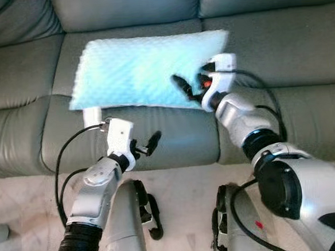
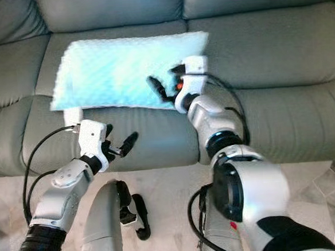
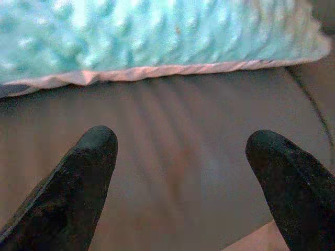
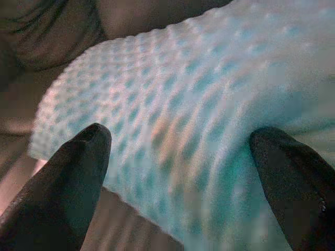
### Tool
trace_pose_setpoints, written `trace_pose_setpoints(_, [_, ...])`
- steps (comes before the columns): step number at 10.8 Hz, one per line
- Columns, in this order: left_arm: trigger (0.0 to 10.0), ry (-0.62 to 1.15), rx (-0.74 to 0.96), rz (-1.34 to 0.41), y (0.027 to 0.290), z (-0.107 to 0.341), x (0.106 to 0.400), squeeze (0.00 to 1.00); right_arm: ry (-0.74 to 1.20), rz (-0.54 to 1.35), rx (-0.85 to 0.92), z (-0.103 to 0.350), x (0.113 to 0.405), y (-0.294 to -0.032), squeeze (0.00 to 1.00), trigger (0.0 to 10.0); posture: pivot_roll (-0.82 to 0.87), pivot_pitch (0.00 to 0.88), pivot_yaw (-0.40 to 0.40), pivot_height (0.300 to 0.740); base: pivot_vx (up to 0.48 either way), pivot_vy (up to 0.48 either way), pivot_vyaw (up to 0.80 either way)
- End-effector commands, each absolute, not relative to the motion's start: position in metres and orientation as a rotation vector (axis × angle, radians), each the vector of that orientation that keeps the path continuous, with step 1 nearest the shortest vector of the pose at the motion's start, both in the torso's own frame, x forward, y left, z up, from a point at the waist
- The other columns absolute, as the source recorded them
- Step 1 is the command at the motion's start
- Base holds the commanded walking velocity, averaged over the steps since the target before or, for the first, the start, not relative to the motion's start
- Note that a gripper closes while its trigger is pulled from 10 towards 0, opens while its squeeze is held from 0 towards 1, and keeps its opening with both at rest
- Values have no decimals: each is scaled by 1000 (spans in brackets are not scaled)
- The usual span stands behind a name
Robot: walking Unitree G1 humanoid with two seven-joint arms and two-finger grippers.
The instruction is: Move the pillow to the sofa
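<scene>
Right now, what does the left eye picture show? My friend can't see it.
A light blue pillow lies on a grey sofa. The right tool is open over the pillow's near edge, and the left tool is open in front of the seat.

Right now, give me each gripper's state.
Left gripper: open, empty, above the sofa seat.
Right gripper: open, at the pillow, not gripping it.

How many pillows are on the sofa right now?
1. A light blue pillow lies on the grey sofa's middle seat cushion, with the right gripper over its near right edge. Others could sit beyond the frame.
</scene>
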State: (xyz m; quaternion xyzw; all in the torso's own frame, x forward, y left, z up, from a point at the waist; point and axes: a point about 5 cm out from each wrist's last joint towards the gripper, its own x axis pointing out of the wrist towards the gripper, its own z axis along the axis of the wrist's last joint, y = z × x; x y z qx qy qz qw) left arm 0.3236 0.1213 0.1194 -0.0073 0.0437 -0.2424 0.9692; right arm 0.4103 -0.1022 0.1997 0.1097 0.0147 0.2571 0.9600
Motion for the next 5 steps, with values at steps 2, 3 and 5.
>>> trace_pose_setpoints(2, [10000,121,-12,-478,124,106,319,0,22,462,134,188,407,-126,0,10000,1,399,58,625,0,0,0])
trace_pose_setpoints(3, [10000,119,-16,-478,122,105,319,0,16,423,108,185,407,-137,0,10000,-8,397,55,625,0,0,0])
trace_pose_setpoints(5, [10000,106,-26,-461,123,105,318,0,-14,301,-23,175,401,-169,0,10000,-27,386,51,625,0,0,0])
